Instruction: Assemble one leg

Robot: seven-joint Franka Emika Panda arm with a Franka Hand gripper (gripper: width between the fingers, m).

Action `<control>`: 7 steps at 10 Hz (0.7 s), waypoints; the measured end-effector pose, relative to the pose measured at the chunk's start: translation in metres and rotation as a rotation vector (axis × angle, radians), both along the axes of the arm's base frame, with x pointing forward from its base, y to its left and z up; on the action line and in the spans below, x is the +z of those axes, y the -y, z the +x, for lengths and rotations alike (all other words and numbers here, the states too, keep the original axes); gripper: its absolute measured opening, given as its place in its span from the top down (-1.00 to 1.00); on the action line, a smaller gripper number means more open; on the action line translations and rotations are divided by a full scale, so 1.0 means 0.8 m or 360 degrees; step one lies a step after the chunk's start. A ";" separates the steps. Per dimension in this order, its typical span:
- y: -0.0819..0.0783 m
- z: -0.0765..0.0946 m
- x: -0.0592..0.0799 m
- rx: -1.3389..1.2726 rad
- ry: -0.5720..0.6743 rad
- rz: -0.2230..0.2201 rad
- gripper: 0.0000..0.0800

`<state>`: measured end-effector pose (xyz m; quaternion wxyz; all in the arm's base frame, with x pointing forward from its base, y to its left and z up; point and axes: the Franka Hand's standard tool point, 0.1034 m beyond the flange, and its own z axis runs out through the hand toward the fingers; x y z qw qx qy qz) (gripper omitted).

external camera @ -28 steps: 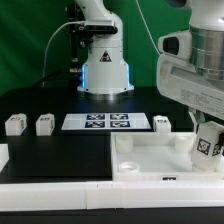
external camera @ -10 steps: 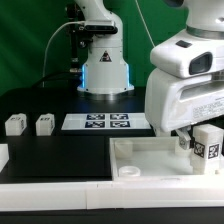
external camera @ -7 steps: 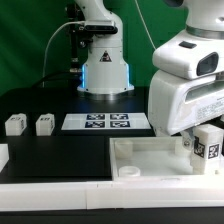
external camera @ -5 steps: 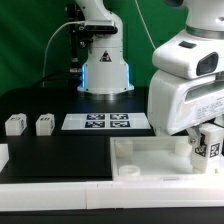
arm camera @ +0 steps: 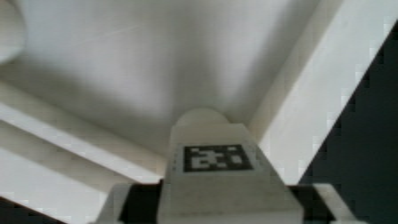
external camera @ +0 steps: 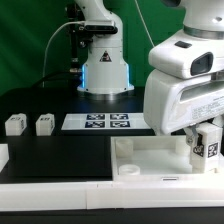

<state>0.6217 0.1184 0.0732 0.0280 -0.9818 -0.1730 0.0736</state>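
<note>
My gripper (external camera: 206,150) is shut on a leg (external camera: 207,144), a small white block with a black-and-white tag on its face. It holds the leg upright over the near right corner of the big white tray-like piece (external camera: 150,152) at the exterior view's right. In the wrist view the leg (arm camera: 217,160) fills the middle between the two dark fingers (arm camera: 157,203), its tagged end pointing down at the tray's inner corner (arm camera: 160,70). Whether the leg touches the tray's floor I cannot tell. The arm's white body hides the tray's back right part.
Two more white legs (external camera: 15,124) (external camera: 44,124) stand on the black table at the exterior view's left. The marker board (external camera: 105,122) lies at the middle back. A white block edge (external camera: 3,156) shows at the far left. The robot base (external camera: 104,70) stands behind.
The arm turned its gripper over the tray's right side at the leg. In the last second the leg has stayed in the corner.
</note>
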 end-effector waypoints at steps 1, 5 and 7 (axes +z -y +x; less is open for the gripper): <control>-0.002 0.000 0.000 -0.0209 -0.0005 -0.0033 0.26; -0.006 -0.001 0.000 -0.0906 -0.0026 -0.0142 0.26; -0.010 -0.002 0.000 -0.1286 -0.0039 -0.0202 0.26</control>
